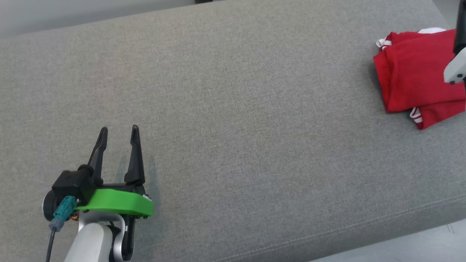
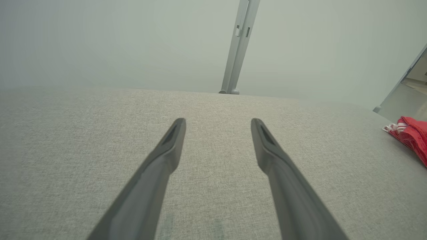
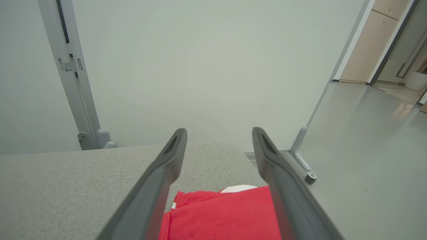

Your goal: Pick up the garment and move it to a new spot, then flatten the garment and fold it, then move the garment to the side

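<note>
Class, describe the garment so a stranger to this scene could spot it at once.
A wide grey fabric surface spans the head view. Near its right end lies the garment, folded into a compact bundle. Bright red cloth with white trim sets it apart.

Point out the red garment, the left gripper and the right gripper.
garment (image 1: 415,76), head view, middle of the folded cloth
left gripper (image 1: 120,127), head view, midway between its fingertips
right gripper (image 3: 219,129), right wrist view, midway between its fingertips

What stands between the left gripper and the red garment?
Nothing visible does. Just grey cushion lies between the open left gripper and the folded red garment near the cushion's right end.
</note>
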`<state>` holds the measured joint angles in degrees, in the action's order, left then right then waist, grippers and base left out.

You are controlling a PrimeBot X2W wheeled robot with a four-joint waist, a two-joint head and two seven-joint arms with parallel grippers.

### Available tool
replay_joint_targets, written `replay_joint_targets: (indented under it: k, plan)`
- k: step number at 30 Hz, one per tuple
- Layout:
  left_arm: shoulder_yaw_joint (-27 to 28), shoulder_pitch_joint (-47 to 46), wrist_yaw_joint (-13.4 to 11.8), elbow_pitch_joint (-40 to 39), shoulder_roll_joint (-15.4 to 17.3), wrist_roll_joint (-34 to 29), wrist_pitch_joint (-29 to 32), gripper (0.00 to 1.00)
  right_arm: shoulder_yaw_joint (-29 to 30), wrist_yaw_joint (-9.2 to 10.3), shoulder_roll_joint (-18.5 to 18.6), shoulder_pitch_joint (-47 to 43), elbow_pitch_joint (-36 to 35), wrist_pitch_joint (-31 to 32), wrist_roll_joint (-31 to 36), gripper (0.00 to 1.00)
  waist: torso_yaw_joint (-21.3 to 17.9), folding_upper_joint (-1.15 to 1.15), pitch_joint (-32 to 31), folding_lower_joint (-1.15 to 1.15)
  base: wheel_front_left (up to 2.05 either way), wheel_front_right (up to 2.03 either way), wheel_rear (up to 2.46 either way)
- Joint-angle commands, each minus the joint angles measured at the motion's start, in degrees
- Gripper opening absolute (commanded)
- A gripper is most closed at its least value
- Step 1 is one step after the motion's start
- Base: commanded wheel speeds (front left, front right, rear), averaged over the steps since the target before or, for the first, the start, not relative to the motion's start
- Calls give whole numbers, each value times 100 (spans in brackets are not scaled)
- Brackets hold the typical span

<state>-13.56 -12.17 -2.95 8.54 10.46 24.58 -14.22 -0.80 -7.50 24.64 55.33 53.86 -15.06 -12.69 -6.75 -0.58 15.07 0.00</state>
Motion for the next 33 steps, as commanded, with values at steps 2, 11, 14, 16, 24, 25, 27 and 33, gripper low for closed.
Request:
replay_joint_targets:
  k: [2,11,14,16,24,25,27,33]
  plan:
    - [192,181,-109,169,-46,27,-62,100,-209,4,-40,-423,-385,-14,-200,100,27,58,-608,0,0,0,0]
    - [586,612,-237,368,-241,-130,-97,100,-298,3,-449,-1964,-1787,-15,-625,100,175,58,-1205,0,0,0,0]
    - [657,782,-220,353,-297,-231,-99,100,-137,3,-716,-2598,-2341,-15,-479,100,253,58,-1348,0,0,0,0]
    - [713,897,-211,338,-325,-288,-98,100,-21,4,-931,-3031,-2726,-15,-336,100,309,58,-1427,0,0,0,0]
    - [810,1250,-146,188,-442,-518,-99,100,261,4,-1932,-4550,-4131,110,315,100,497,58,-1566,0,0,0,0]
    - [813,1277,-142,178,-458,-545,-99,100,229,4,-2011,-4699,-4245,150,326,100,514,58,-1570,0,0,0,0]
    - [810,1321,-122,172,-476,-577,-100,100,144,3,-2109,-4942,-4455,192,316,100,544,58,-1567,0,0,0,0]
    - [705,1378,-33,239,-507,-684,-100,100,-135,3,-2168,-5286,-4693,254,197,100,578,58,-1535,0,0,0,0]
